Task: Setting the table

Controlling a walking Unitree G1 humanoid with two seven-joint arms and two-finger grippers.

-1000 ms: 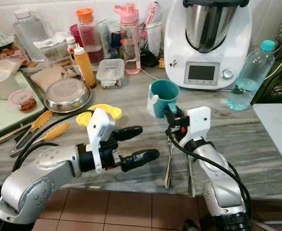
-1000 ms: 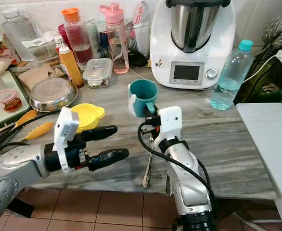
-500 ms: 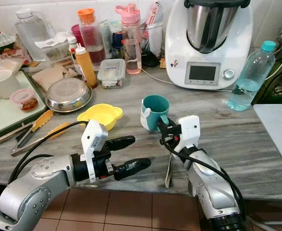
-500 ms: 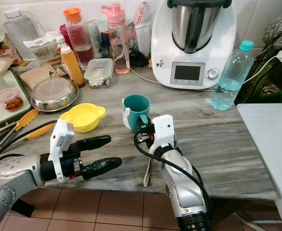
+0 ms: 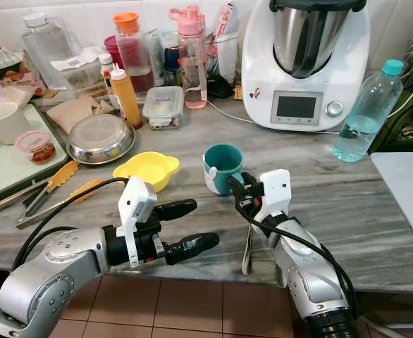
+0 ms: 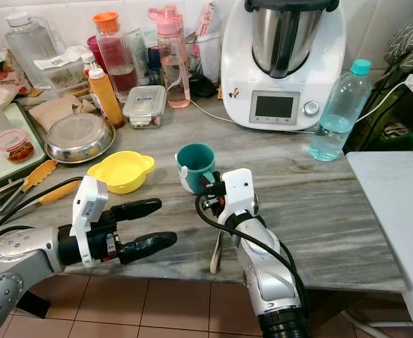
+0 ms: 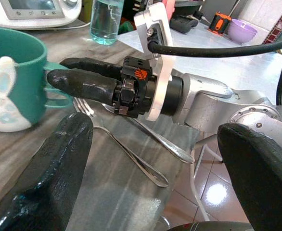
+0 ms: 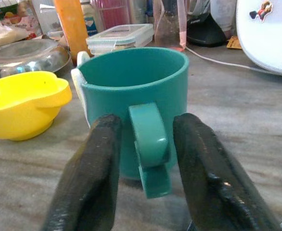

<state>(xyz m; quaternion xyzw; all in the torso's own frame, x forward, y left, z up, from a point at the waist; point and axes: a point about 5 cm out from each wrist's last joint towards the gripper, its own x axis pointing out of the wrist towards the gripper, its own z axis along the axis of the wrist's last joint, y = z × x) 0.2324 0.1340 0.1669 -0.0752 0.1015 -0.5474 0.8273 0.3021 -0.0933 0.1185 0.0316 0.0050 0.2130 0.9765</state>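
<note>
A teal cup (image 5: 223, 164) with a rabbit figure stands upright on the grey marble counter (image 5: 347, 211), right of a yellow bowl (image 5: 149, 169). My right gripper (image 5: 233, 185) reaches the cup from the near side. In the right wrist view its fingers (image 8: 95, 168) straddle the cup's handle (image 8: 149, 139) with a narrow gap on each side, so it is open. A fork (image 5: 247, 243) and a spoon (image 7: 167, 147) lie on the counter under the right forearm. My left gripper (image 5: 204, 223) hovers open and empty at the counter's front edge, pointing toward the right arm.
A lidded steel bowl (image 5: 99, 137), yellow-handled tongs (image 5: 51, 186) and a tray (image 5: 2, 165) lie at the left. Bottles and a glass container (image 5: 162, 105) line the back. A white food processor (image 5: 301, 63) and a water bottle (image 5: 365, 109) stand at the right.
The right gripper carried the teal cup down and to the left and set it on the counter; its fingers now stand off the handle. The left gripper dropped slightly and stayed open.
</note>
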